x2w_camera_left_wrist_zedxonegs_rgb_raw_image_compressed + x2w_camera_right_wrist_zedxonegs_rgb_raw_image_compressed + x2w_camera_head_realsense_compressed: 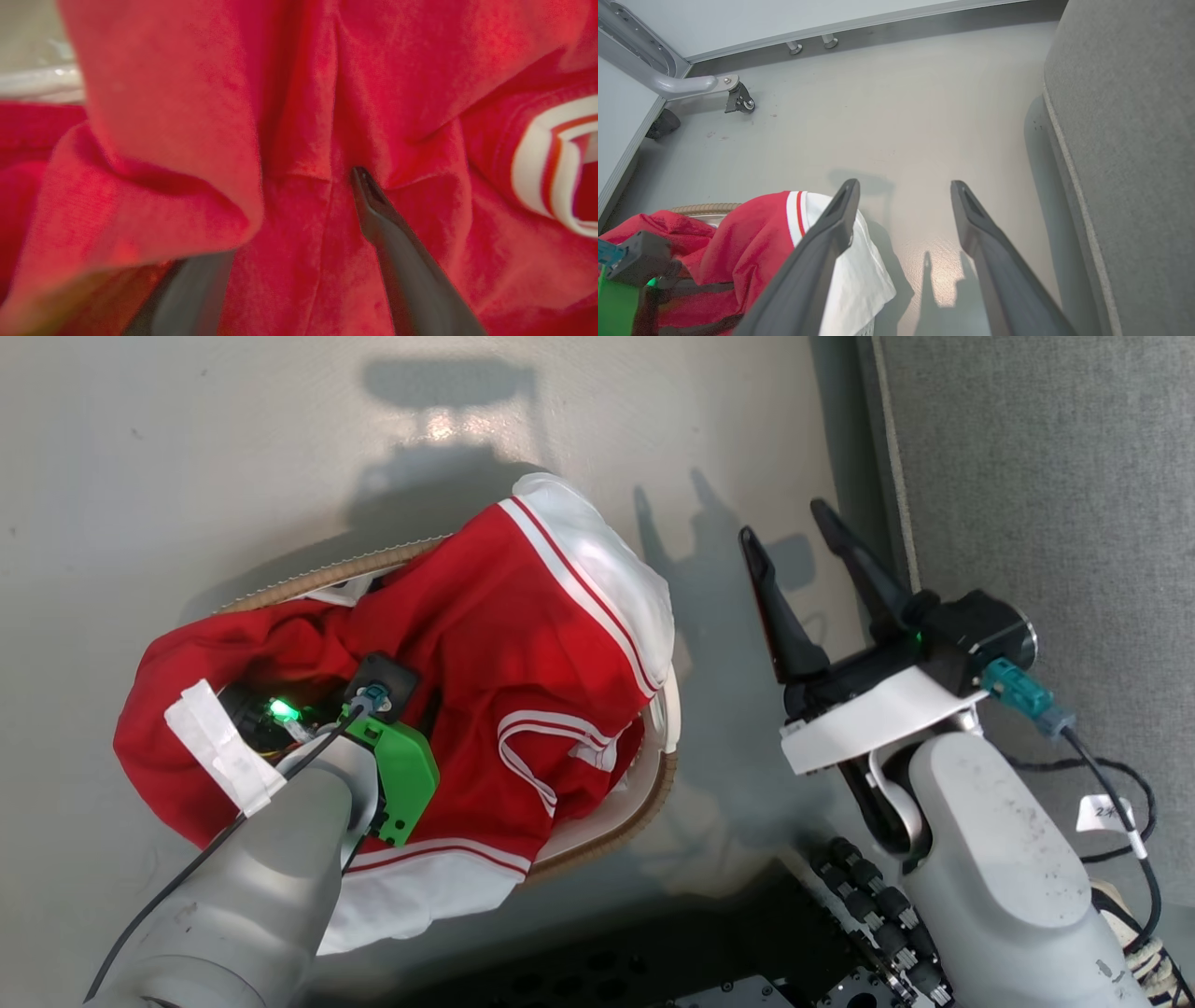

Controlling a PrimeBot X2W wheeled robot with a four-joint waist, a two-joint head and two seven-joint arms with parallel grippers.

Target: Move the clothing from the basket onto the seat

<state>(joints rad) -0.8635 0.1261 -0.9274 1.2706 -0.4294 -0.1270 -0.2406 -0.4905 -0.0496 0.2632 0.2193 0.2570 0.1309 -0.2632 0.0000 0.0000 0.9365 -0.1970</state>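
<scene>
The clothing (504, 635), bright red with white striped hems, is heaped in the basket (317, 577) and spills over its brown woven rim. My left arm's wrist (392, 756) reaches down into the heap. In the left wrist view my left gripper (303, 177) is open, pressed into the red clothing (411, 70); a fold hides most of one finger. My right gripper (784, 523) hangs open and empty above the floor between the basket and the grey seat (1046, 476). The right wrist view shows that gripper (904, 185), the clothing (747, 242), the basket rim (705, 207) and the seat (1125, 116).
My dark base with its rollers (868, 915) sits at the bottom edge. A black cable (1111, 784) loops by the right forearm. A metal frame on a caster (738, 100) stands across the pale floor (901, 116), beyond the basket.
</scene>
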